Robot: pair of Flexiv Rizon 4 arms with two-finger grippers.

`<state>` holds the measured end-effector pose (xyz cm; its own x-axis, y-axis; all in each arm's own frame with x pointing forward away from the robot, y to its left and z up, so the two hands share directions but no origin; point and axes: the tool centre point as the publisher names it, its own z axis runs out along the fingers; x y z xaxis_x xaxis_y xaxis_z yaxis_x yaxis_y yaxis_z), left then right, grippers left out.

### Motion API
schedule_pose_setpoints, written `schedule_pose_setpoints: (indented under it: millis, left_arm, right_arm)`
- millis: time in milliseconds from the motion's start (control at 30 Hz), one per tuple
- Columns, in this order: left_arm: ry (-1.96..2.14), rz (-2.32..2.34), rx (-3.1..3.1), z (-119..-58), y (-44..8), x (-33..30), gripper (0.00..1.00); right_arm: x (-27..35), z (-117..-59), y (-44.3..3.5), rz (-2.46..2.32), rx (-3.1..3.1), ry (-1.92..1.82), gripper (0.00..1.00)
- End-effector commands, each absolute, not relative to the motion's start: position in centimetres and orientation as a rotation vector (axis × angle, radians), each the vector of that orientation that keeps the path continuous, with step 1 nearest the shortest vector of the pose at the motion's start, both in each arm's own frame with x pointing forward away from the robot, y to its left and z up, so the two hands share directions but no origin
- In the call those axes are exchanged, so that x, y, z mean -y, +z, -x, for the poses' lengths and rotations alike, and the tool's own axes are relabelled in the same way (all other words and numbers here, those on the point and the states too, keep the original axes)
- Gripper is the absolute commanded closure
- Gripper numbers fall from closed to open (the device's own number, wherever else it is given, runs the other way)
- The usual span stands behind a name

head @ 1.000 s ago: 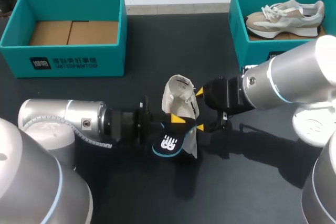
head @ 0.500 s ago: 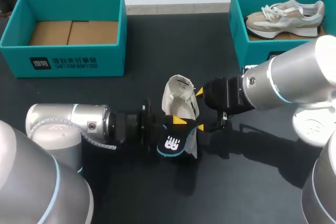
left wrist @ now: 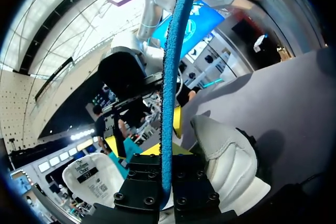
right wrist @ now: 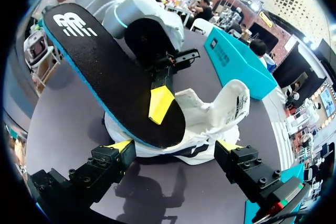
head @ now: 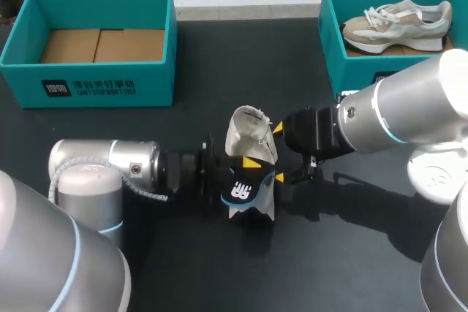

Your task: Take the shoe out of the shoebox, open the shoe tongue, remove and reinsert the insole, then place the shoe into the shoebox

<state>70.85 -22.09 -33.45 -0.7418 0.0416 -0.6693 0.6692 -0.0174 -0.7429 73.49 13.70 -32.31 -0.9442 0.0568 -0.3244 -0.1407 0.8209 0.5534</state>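
Left gripper (left wrist: 167, 184), clamped on insole (head: 239, 191), shifts right; insole's long axis slants down toward shoe (head: 248, 133), which right gripper (head: 278, 153) clasps.

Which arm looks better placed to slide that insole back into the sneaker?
The left, I'd say. The left pincer grips the insole, whose end sits at the white sneaker's opening. The right pincer clamps the sneaker from both sides on the table, so it looks better kept there, steadying.
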Motion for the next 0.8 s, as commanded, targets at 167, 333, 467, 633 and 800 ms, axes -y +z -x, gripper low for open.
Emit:
schedule_pose_setpoints:
  millis: [167, 333, 467, 633, 800]
  left_arm:
    - [-1.794, -0.729, -1.831, -71.8, -34.7, 22.3, 1.00]
    - [-1.794, -0.723, -1.800, -71.4, -33.3, 22.4, 0.87]
    - [-1.792, -0.721, -1.789, -71.5, -32.5, 22.4, 0.67]
    - [-1.786, -0.734, -1.793, -70.9, -31.6, 22.3, 0.66]
    - [-1.770, -0.749, -1.789, -70.1, -30.8, 21.9, 0.67]
  right_arm:
    - [-13.8, -73.4, -32.4, 0.062, -2.674, 0.849, 0.00]
    - [-13.8, -73.4, -32.4, 0.062, -2.674, 0.849, 0.00]
    - [-13.8, -73.4, -32.4, 0.062, -2.674, 0.849, 0.00]
    - [-13.8, -73.4, -32.4, 0.062, -2.674, 0.849, 0.00]
    - [-13.8, -73.4, -32.4, 0.062, -2.674, 0.849, 0.00]
